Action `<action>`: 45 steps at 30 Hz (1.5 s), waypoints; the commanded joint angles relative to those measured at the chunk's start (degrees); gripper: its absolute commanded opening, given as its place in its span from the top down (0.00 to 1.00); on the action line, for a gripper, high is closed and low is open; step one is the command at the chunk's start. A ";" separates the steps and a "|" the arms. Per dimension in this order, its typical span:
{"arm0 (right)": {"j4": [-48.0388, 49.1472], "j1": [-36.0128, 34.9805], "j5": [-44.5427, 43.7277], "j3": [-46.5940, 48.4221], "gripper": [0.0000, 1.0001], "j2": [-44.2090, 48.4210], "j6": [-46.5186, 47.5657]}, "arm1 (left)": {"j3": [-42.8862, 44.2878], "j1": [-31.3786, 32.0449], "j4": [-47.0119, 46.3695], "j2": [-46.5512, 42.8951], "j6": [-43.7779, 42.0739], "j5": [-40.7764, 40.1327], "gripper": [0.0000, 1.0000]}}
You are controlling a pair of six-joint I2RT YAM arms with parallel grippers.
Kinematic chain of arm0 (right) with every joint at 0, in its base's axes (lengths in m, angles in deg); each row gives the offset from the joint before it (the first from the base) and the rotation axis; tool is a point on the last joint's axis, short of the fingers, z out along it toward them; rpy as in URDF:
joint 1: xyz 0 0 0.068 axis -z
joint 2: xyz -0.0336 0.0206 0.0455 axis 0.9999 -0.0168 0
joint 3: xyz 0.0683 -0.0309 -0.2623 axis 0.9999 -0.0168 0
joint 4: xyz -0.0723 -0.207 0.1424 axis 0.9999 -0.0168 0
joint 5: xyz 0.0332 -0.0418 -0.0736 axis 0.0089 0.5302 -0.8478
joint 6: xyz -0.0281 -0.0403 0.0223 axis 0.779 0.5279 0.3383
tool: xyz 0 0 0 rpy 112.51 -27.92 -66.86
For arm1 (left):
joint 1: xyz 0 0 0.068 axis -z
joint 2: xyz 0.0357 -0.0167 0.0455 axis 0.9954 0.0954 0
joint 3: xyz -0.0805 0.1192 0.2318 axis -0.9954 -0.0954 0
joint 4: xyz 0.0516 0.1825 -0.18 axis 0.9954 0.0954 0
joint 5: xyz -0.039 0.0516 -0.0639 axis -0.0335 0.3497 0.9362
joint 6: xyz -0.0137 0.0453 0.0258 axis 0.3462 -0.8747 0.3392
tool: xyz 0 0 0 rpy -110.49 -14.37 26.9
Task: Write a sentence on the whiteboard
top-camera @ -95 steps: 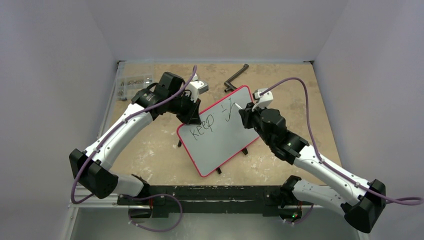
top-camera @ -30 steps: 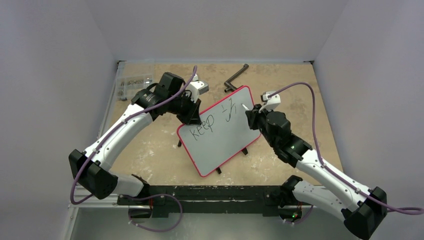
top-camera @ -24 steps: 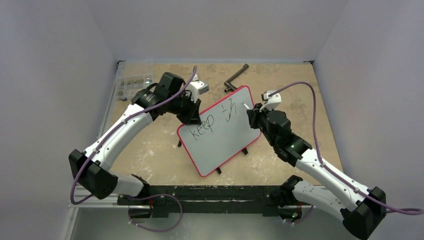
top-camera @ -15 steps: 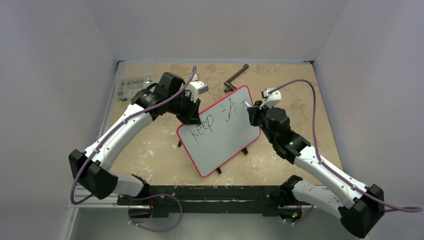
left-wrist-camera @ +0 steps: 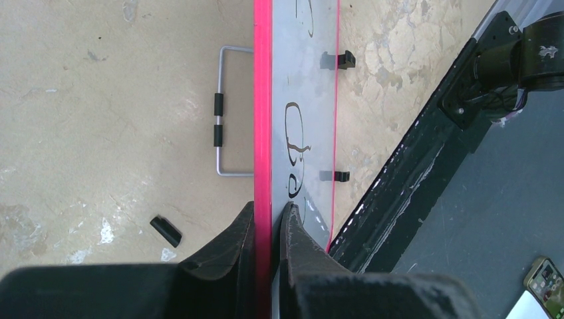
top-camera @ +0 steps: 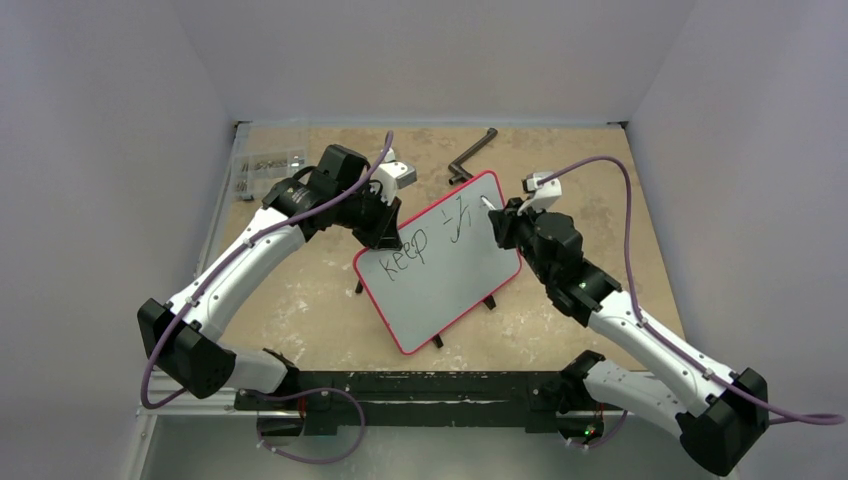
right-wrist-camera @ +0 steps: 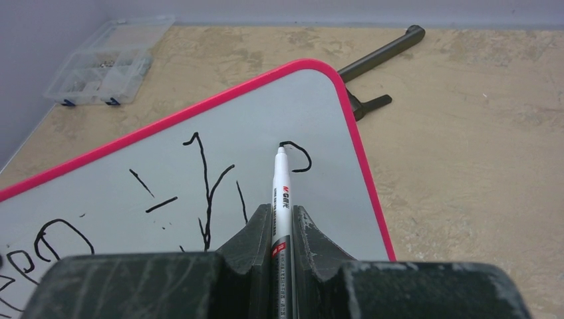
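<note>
Box [right-wrist-camera: 90, 96] left of whiteboard [right-wrist-camera: 312, 119], screws [right-wrist-camera: 100, 73] perhaps

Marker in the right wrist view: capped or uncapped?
Uncapped. The marker's bare tip meets the whiteboard at a black curl; right fingers clamp its barrel.

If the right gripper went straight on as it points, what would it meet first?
Probably the pale, red-rimmed whiteboard: the tip of the white marker in the right gripper seems to touch it.

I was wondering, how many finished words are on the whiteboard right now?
1. "keep" is on the whiteboard, toward its left end in the overhead view. Beside it, "th" and a partial curve at the marker tip are an unfinished word. None appears hidden.
</note>
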 commanded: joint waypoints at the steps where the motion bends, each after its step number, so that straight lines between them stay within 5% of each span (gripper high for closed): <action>1: 1.12 -0.05 4.48 -1.31 1.00 1.13 -1.68 | -1.97 -0.21 2.90 1.13 -9.07 -15.44 1.00; 18: -4.06 -0.10 -0.69 -6.66 1.00 5.28 -3.30 | -2.00 -0.21 2.87 0.95 -8.80 -14.97 1.00; 34: -8.01 -0.10 -8.81 1.31 1.00 6.20 -1.00 | -1.96 -0.22 2.87 1.16 -8.61 -15.24 1.00; 45: -7.96 -0.08 6.22 1.71 1.00 11.72 -4.42 | -1.66 -0.20 2.57 1.24 -7.96 -15.10 1.00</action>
